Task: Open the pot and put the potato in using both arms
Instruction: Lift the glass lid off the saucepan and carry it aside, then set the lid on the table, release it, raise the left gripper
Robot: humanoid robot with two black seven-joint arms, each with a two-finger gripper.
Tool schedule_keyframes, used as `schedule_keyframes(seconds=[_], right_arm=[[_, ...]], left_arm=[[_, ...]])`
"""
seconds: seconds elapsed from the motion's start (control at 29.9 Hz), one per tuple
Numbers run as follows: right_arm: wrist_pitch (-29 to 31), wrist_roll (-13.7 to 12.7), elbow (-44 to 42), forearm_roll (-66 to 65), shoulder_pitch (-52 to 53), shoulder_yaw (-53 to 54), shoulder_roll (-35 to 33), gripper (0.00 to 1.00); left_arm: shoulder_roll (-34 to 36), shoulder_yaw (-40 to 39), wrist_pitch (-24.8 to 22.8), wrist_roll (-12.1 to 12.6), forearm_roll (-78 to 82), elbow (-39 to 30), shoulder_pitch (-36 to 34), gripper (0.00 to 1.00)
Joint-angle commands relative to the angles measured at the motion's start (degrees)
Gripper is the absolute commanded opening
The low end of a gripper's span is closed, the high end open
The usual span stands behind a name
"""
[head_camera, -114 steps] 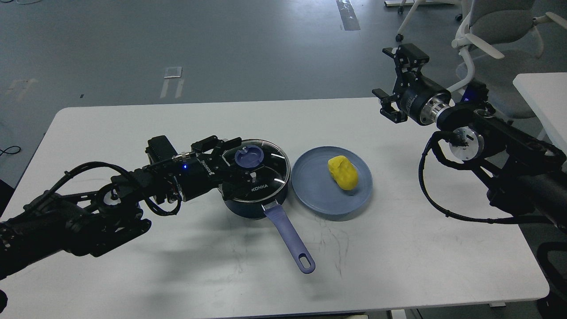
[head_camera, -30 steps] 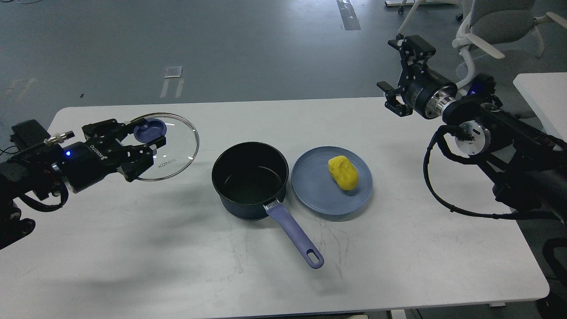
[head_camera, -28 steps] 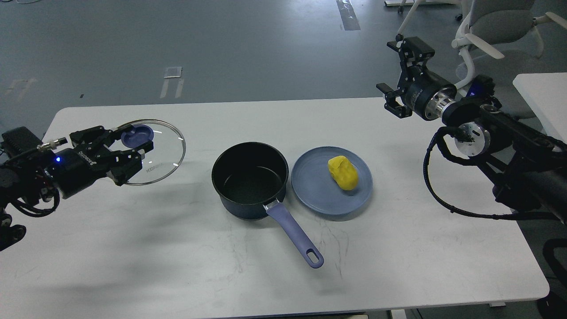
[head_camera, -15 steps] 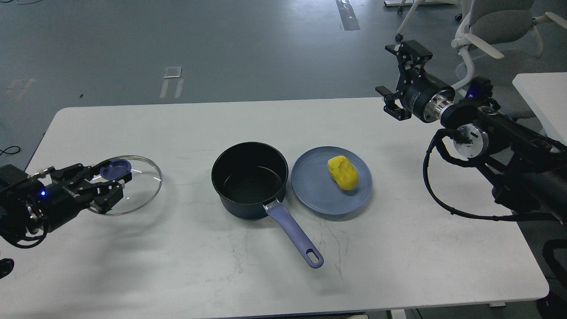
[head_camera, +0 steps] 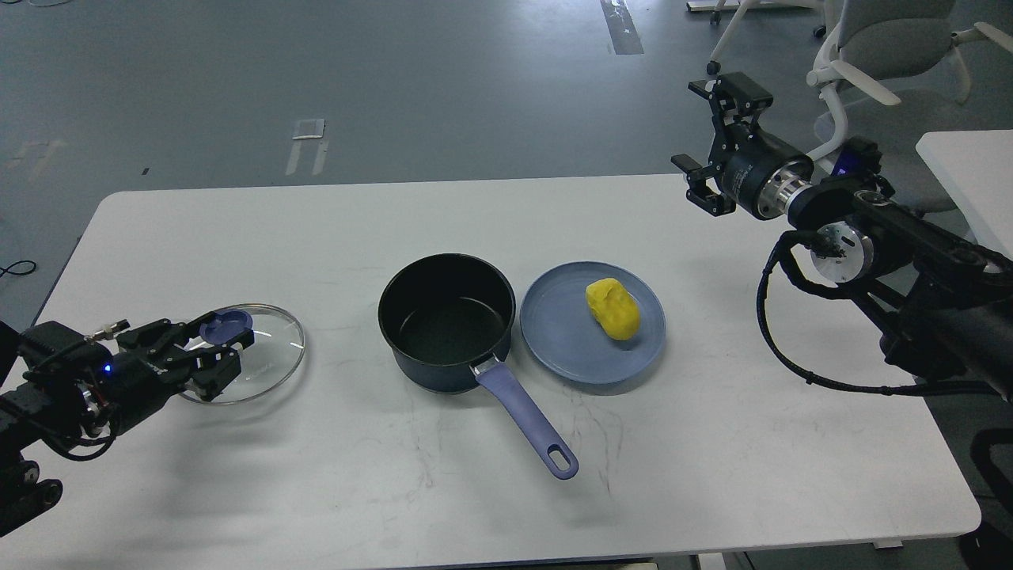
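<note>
The dark pot (head_camera: pixel 447 318) with a blue handle (head_camera: pixel 524 421) stands open and empty at the table's middle. The yellow potato (head_camera: pixel 612 309) lies on a blue plate (head_camera: pixel 558 332) just right of the pot. My left gripper (head_camera: pixel 220 351) is shut on the blue knob of the glass lid (head_camera: pixel 265 356) and holds it low over the table at the front left, well clear of the pot. My right gripper (head_camera: pixel 718 138) is open and empty, raised above the table's far right edge, away from the potato.
The white table (head_camera: pixel 712 443) carries only the pot, plate and lid. Office chairs (head_camera: pixel 878 47) stand behind the right arm. Another white table's corner (head_camera: pixel 969 170) shows at the far right.
My left gripper has carried the lid from atop the pot down and toward the front left, now low over the table. The right gripper has barely moved. Pot and potato are unmoved.
</note>
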Motion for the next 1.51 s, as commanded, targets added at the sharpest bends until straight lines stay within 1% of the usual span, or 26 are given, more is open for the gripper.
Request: schedule_keyframes(seconds=[0.0,0.17,0.3,0.33,0.37,0.4,0.43,0.47,0.5,0.54,0.9,1.17,1.3,1.44,1.47], right_arm=[[-0.01,0.0,0.03,0.0,0.05,0.0,-0.09,1.0],[-0.18,0.0,0.2,0.0,0.14,0.09,-0.62,1.0],[-0.27,0.09,0.2,0.09,0.14,0.17,-0.89,1.0],[-0.27,0.09,0.29,0.09,0.14,0.18,-0.97,1.0],[-0.27,0.09,0.29,0.09,0.14,0.18,-1.06,1.0],[-0.27,0.09,0.38,0.09,0.14,0.18,-1.06,1.0],[-0.27,0.09,0.38,0.09,0.14,0.18,-1.06,1.0],[-0.27,0.09,0.38,0.09,0.14,0.18,-1.06,1.0],[-0.27,0.09,0.38,0.09,0.14,0.18,-1.15,1.0],[-0.36,0.09,0.38,0.09,0.14,0.26,-1.15,1.0],[-0.27,0.09,0.56,0.09,0.05,0.53,-1.24,1.0],[-0.27,0.09,0.82,0.18,0.14,0.61,-1.94,1.0],[-0.18,0.09,0.82,0.18,0.14,0.61,-2.12,1.0],[-0.27,0.18,0.82,0.18,0.14,0.7,-2.2,1.0],[-0.27,0.18,0.82,0.18,0.14,0.79,-2.2,1.0]], left_arm=[[-2.17,0.0,0.0,-0.01,-1.61,1.7,0.07,0.22],[-2.96,0.0,0.0,-0.01,-3.02,4.78,-0.02,0.23],[-3.66,0.0,0.0,-0.01,-3.11,4.78,0.07,0.25],[-4.19,0.0,0.0,-0.01,-3.11,4.78,0.07,0.27],[-4.54,0.0,0.0,-0.01,-3.11,4.78,0.16,0.31],[-4.72,0.0,0.0,-0.01,-3.11,4.78,0.16,0.38],[-4.72,0.0,0.0,-0.01,-3.11,4.78,0.16,0.38],[-4.81,0.0,0.0,-0.01,-3.11,4.78,0.16,0.57],[-4.81,-0.09,0.0,-0.01,-3.2,4.78,0.16,0.73],[-5.07,0.0,0.0,-0.01,-3.54,4.78,0.07,0.99],[-5.42,0.0,0.0,-0.01,-6.18,3.99,-0.1,0.99],[-3.23,-0.44,0.0,-0.01,-12.95,3.73,-2.91,0.99],[0.19,-0.44,0.0,-0.01,-13.13,-1.1,-4.5,0.99],[5.11,-1.05,0.0,-0.01,-13.22,-10.75,-5.37,0.99],[5.47,-1.23,0.0,-0.01,-13.39,-11.82,-5.81,0.99]])
